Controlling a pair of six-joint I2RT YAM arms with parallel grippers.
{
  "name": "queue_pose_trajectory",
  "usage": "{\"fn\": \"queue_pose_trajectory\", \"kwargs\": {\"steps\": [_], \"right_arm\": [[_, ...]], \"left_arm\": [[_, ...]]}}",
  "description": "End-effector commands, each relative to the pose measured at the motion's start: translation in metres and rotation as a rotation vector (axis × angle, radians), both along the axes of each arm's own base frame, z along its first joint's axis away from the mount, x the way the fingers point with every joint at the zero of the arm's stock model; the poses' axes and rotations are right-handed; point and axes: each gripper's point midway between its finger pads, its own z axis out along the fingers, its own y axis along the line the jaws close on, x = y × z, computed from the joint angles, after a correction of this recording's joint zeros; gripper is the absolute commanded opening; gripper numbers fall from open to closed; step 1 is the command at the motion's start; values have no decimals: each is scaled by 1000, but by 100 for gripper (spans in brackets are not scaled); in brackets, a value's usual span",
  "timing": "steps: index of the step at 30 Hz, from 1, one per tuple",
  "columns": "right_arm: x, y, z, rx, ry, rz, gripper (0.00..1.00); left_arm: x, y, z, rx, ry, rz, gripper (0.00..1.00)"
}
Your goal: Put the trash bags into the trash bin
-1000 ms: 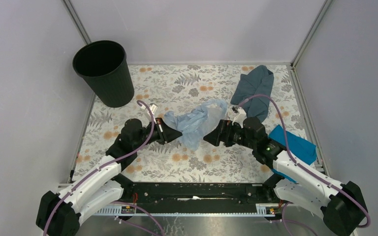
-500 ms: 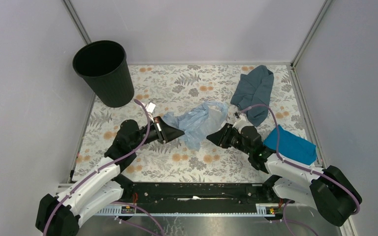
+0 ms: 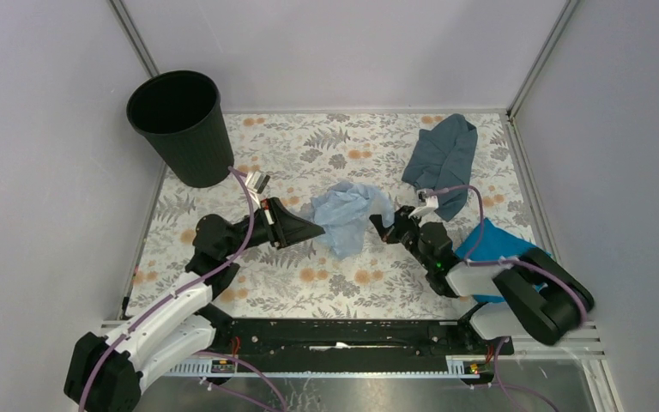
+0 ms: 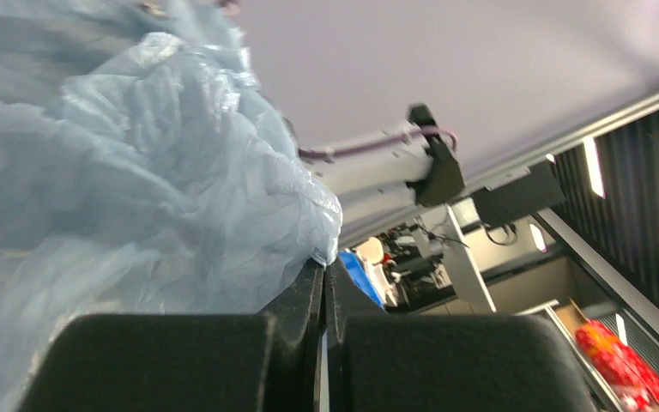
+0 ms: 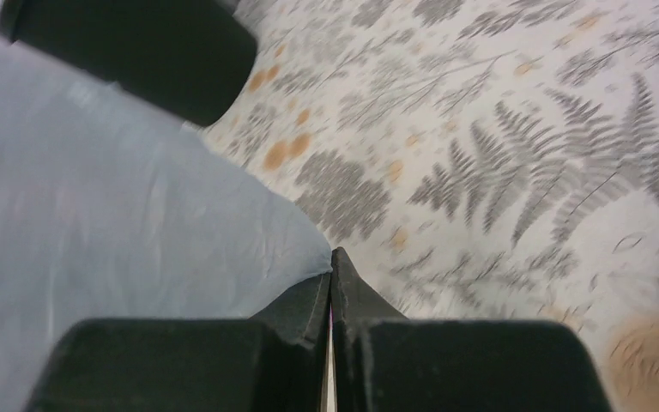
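Note:
The pale blue trash bag (image 3: 347,215) hangs crumpled between my two grippers above the floral table cover. My left gripper (image 3: 319,230) is shut on its left edge; in the left wrist view the film (image 4: 137,189) runs into the tips of the left gripper (image 4: 324,264). On the bag's right edge my right gripper (image 3: 375,225) is shut. The right wrist view shows the bag's corner (image 5: 94,215) pinched at the tips of the right gripper (image 5: 333,257). The black ribbed trash bin (image 3: 180,124) stands upright at the far left, apart from the bag.
A dull grey-blue cloth (image 3: 444,159) lies at the back right. A bright blue cloth (image 3: 502,245) lies under the right arm. Grey walls close in the table on three sides, and the bin stands near the left one.
My right gripper has shut on the bag's right edge and has come down slightly. The bag has bunched up tighter between the two grippers. The left gripper has stayed shut and risen slightly.

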Motion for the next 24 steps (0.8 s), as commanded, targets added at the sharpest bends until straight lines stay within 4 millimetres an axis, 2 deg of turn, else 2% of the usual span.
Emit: {"fn": "queue_pose_trajectory", "kwargs": {"steps": [1, 3, 5, 7, 10, 13, 14, 16, 20, 23, 24], "right_arm": [[58, 4, 52, 132, -188, -78, 0], [70, 21, 53, 169, -185, 23, 0], [78, 33, 52, 197, -168, 121, 0], [79, 37, 49, 203, -134, 172, 4], [75, 38, 22, 127, 32, 180, 12], [56, 32, -7, 45, 223, 189, 37], [44, 29, -24, -2, 324, 203, 42], [23, 26, -37, -43, 430, 245, 51], [-10, 5, -47, -144, 586, 232, 67], [-20, -16, -43, -205, 561, 163, 82], [-23, -20, -40, -218, 549, 157, 84]], "left_arm": [[-34, 7, 33, -93, -114, -127, 0], [-41, 9, 35, -92, -136, -146, 0], [-42, 9, 29, -47, -150, -139, 0], [-33, 8, 6, 51, -108, -87, 0], [-15, 10, -24, 194, -100, 0, 0], [4, 12, -41, 273, -130, 84, 0], [11, 13, -47, 294, -138, 112, 0], [23, 12, -58, 316, -154, 148, 0], [40, 8, -84, 336, -142, 177, 0], [41, 4, -99, 339, -135, 161, 0], [40, 4, -102, 343, -134, 150, 0]]}}
